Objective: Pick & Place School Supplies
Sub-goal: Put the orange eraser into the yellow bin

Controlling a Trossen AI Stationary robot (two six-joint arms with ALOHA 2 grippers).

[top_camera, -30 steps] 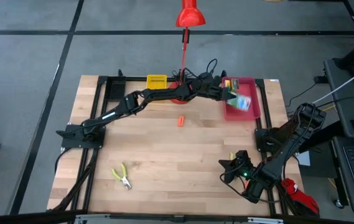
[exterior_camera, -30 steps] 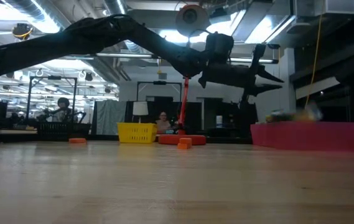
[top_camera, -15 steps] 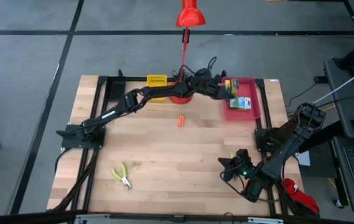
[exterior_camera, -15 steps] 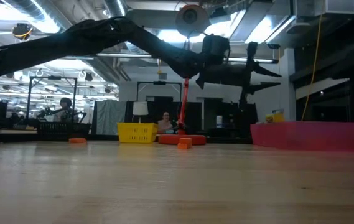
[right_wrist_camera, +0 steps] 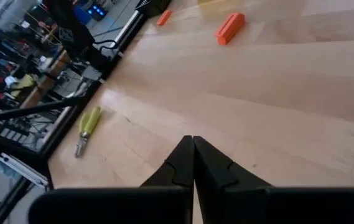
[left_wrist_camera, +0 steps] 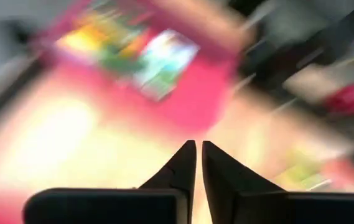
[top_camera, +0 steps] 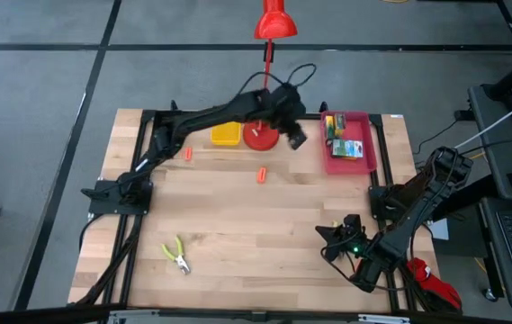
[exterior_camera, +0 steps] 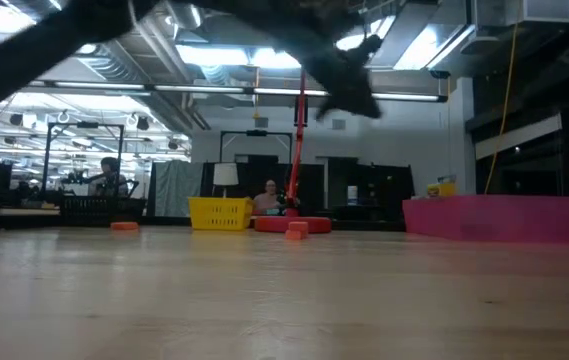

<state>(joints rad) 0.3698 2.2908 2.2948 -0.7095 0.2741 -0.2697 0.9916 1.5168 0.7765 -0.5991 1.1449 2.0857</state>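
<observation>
My left gripper point(top_camera: 297, 139) hangs shut and empty in the air between the red lamp base and the pink tray point(top_camera: 370, 155). Its wrist view shows the shut fingers point(left_wrist_camera: 196, 145) and blurred crayon boxes point(left_wrist_camera: 158, 65). The yellow-and-green crayon boxes point(top_camera: 347, 149) are in the pink tray. Two orange pieces point(top_camera: 261, 174) point(top_camera: 187, 154) lie on the wood. One pair of lime-handled pliers point(top_camera: 176, 255) lies near the table's near left. The other pair point(top_camera: 335, 225) lies beside my right gripper point(top_camera: 326, 239), which is shut point(right_wrist_camera: 193, 140) low over the near right.
A yellow tray point(top_camera: 226, 135) and the red lamp's base point(top_camera: 260, 138) stand at the far edge, left of the pink tray. Black frame rails run along the table's sides. Bare wood spans the middle. People sit in the room beyond in the low view.
A crayon box dropped from my left gripper into the pink tray and now lies flat there. The left arm then swung away from the tray toward the table's left and rose. This uncovered an orange piece near the far left.
</observation>
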